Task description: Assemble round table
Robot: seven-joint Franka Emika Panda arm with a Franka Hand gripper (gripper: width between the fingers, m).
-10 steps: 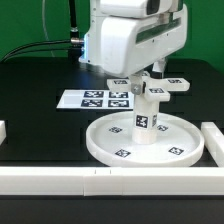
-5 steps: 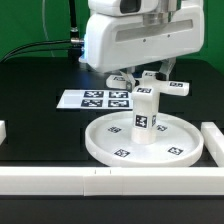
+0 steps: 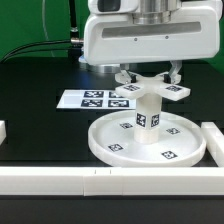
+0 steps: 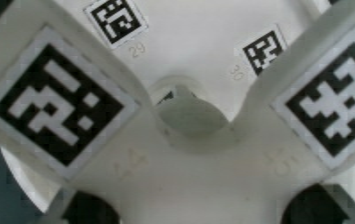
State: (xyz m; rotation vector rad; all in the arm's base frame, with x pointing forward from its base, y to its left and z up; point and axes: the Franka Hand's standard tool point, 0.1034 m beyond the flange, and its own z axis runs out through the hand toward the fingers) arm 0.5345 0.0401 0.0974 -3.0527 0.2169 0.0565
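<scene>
cross-shaped base (image 3: 150, 91) sits atop leg (image 3: 148, 118), standing on disc (image 3: 110, 142).

The large round rimmed disc (image 3: 148, 138) lies flat on the black surface (image 3: 40, 85), rim up, with square tags spaced around its floor. From its middle the short thick cylinder leg (image 3: 148, 112) stands upright, a tag on its side. The small cross-shaped base (image 3: 150, 91) sits level over the leg's top — whether it touches cannot be told. In the wrist view its tagged arms (image 4: 58, 92) meet at a round central hub (image 4: 195, 115).
</scene>
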